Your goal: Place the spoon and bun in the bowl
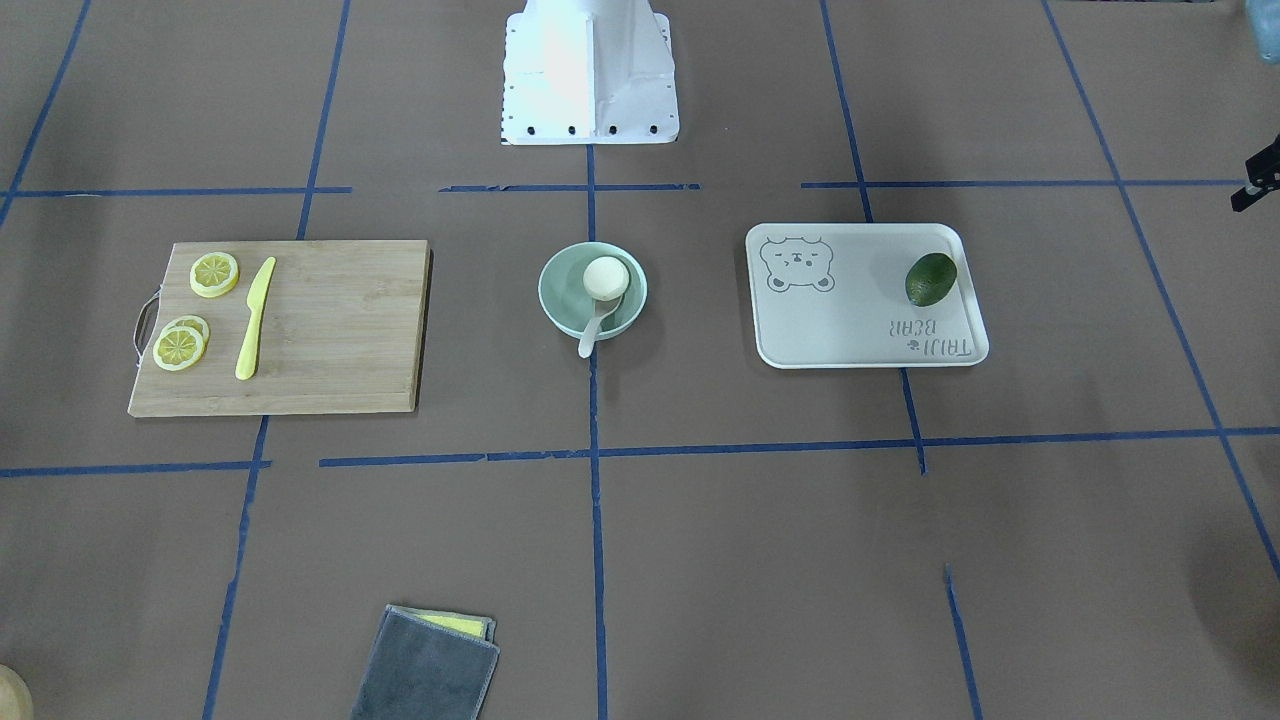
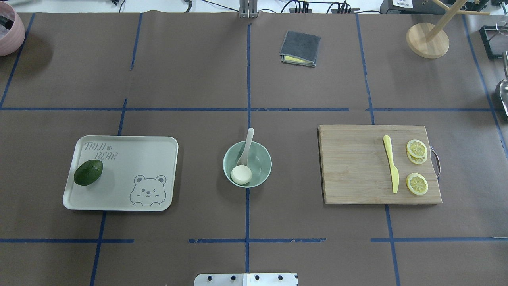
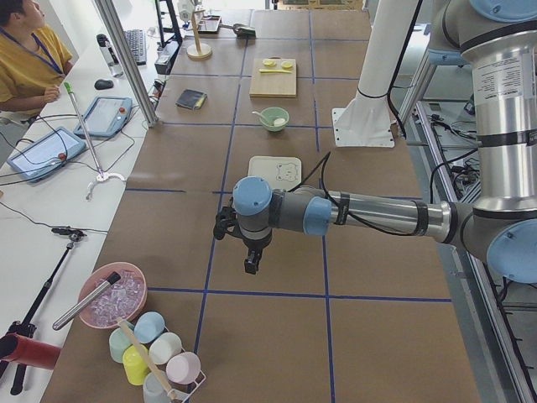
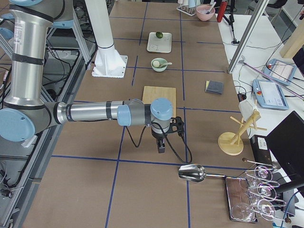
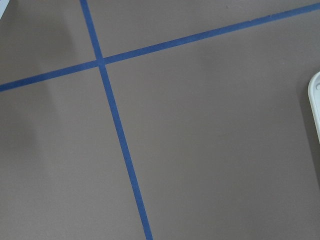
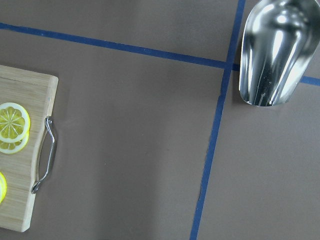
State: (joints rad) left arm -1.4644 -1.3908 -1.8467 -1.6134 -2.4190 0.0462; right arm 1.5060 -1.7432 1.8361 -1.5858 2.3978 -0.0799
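Surface: brown paper, matte, gridded with blue tape.

Left tool: hangs over bare paper, past the tray end of the surface and well apart from the bowl. It shows only in the side view and no fingers appear in its wrist camera, but the jaws are spread.

Right tool: mirrors this, hanging past the cutting-board end, also well apart from the bowl. Jaw state: spread.

Cutting board: pale wood with visible grain and a metal loop handle. It carries lemon slices and a yellow knife.

Tray: off-white, smooth, with rounded corners. It holds an avocado.

Bowl: mint green, glossy and round. It sits on the centre tape line, between tray and board. Neither arm is clearly nearer.

Spoon: off-white and smooth. The scoop is down inside the bowl and the handle rests over the far rim. Its long axis runs roughly along the centre line, pointing away from the robot.

Bun: white, matte and rounded. It lies inside the bowl against the robot-side wall, touching or just beside the scoop.

Judgement: both items are in the bowl, so the task reads as complete. No grasp appears pending.
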